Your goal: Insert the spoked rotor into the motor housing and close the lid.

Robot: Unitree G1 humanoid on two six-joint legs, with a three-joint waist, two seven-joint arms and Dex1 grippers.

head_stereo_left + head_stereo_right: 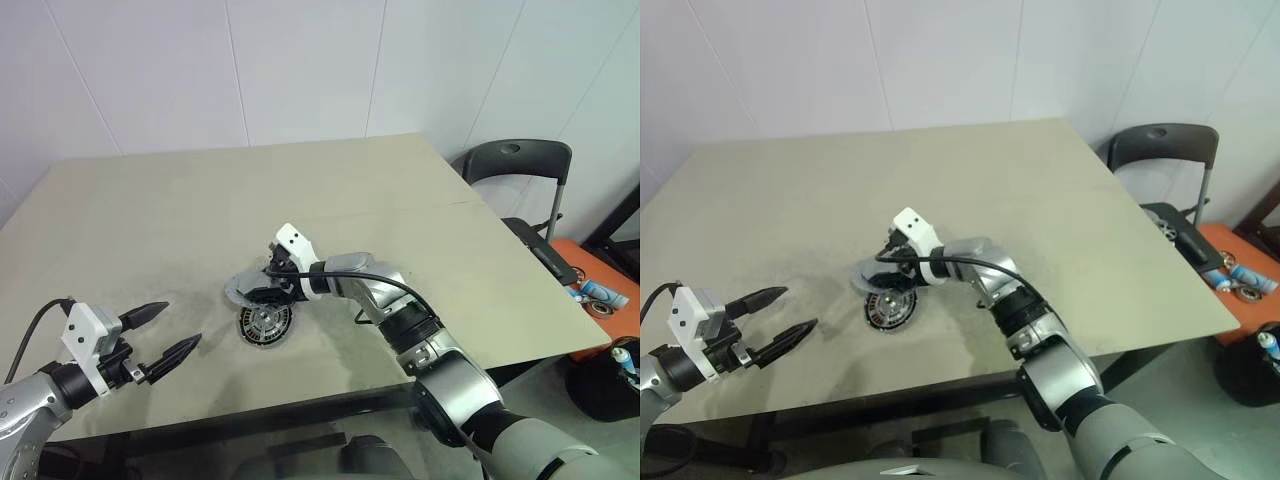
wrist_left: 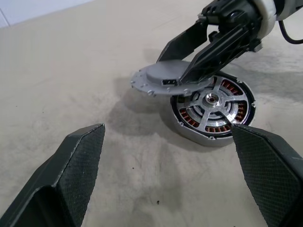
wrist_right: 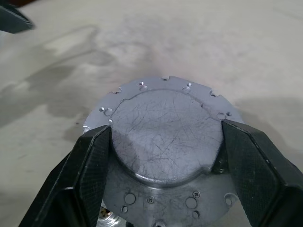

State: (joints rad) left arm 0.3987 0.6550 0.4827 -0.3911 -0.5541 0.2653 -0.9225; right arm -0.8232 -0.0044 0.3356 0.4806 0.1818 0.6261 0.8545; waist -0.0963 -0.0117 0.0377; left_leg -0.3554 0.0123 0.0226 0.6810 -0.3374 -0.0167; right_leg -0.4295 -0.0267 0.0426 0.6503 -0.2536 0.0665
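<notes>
So, right gripper [image 3: 165, 156] has the lid [image 3: 163, 127] pinched, one finger on each side of its raised centre boss, w/ the flange sticking out past the pads. Lid hangs tilted just above the motor housing [image 2: 213, 111], overlapping its rim on the side away from the near table edge; not seated yet, and I can't tell if its low edge touches the rim.

Handling, as I'd judge it: lid looks like stiff scratched metal, thin, prob. light but slick. Smooth boss against two narrow pads could swivel or slip if nudged. The grip across the boss seems the sensible spot; the notched flange edge is too thin to hold well.

Housing sits flat on the table [image 1: 400, 190], open side up. Inside: spoked rotor [image 2: 211, 106] already in, shiny arms over the ring of copper windings, hub centred, apparently level w/ the rim. Nothing else in the cup that I can see.

Left gripper [image 1: 162, 335] hovers well apart from the housing, toward the near table edge, fingers spread wide, empty.
</notes>
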